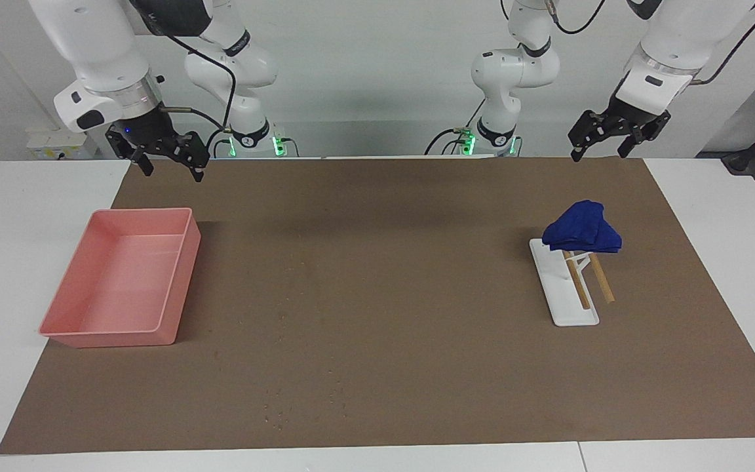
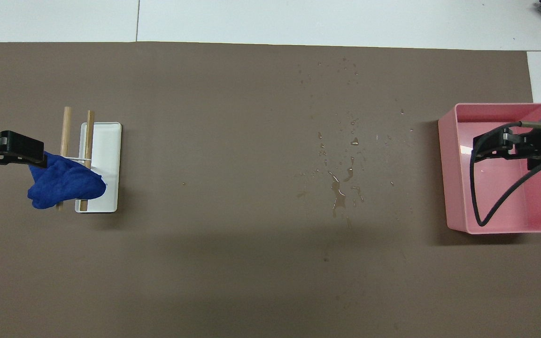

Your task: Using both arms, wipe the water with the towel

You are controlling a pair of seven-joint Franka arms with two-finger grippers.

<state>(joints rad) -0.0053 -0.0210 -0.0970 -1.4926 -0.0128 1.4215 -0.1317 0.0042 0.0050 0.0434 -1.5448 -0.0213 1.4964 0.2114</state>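
The deep-blue towel (image 1: 584, 228) (image 2: 64, 185) lies bunched over two wooden bars (image 1: 601, 278) of a small white rack (image 1: 571, 308) toward the left arm's end of the table. Water (image 2: 338, 195) is spattered as small drops and a thin puddle on the middle of the brown mat (image 1: 377, 262). My left gripper (image 1: 599, 155) hangs open in the air over the mat, clear of the towel. My right gripper (image 1: 173, 174) hangs open above the mat near the pink tray, holding nothing.
A pink tray (image 1: 184, 288) (image 2: 500, 107) with nothing in it stands toward the right arm's end of the table. White tabletop borders the mat on three sides.
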